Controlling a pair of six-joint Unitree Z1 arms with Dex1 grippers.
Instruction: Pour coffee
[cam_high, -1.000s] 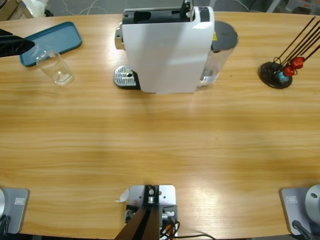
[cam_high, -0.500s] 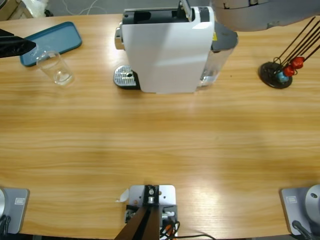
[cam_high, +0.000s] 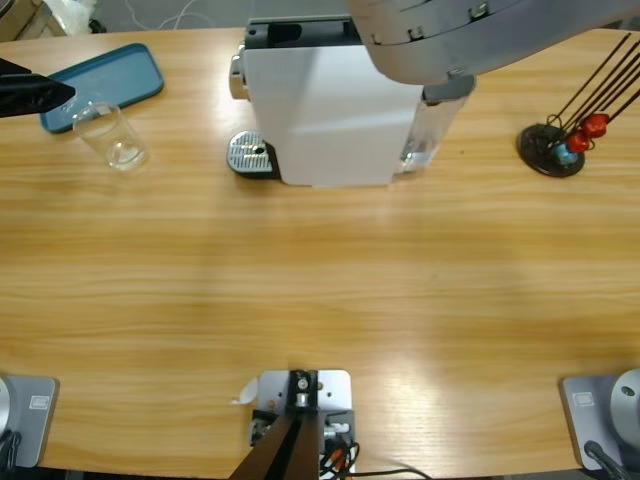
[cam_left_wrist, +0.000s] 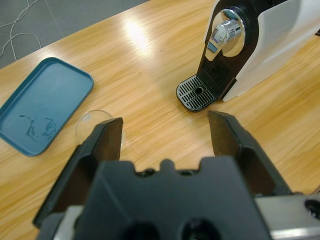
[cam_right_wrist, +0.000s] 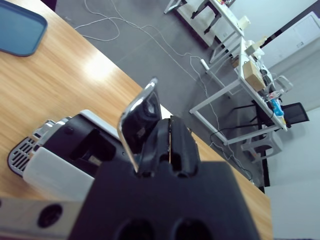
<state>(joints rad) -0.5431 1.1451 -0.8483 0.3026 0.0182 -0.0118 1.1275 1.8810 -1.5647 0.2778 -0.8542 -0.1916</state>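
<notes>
**Fig.: Lever and glass, before the brew**

Right gripper (cam_right_wrist: 170, 137), jaws pressed together, sits by the raised chrome lever (cam_right_wrist: 140, 122) on top of the coffee machine (cam_high: 330, 110); whether it touches the lever can't be told. In high view the arm's silver elbow (cam_high: 480, 35) covers the machine's top right. Left gripper (cam_left_wrist: 165, 135), jaws spread wide w/ nothing between them, hangs above the table (cam_high: 320, 290) near the clear glass (cam_high: 112, 138), facing the machine's spout (cam_left_wrist: 225, 37) and drip grate (cam_left_wrist: 199, 93). The glass stands just beside the blue tray (cam_high: 100, 85), well apart from the grate; the capsule rack (cam_high: 560, 140) is at the far end.

Coffee: none visible; glass looks empty, so it's likely yet to be brewed.

Doing it well (judgement): push the lever along its hinge arc, not sideways, so the machine doesn't slide. Approach the glass low, jaws straddling its wall, close gently (thin and slippery), then centre it on the grate under the spout.
</notes>
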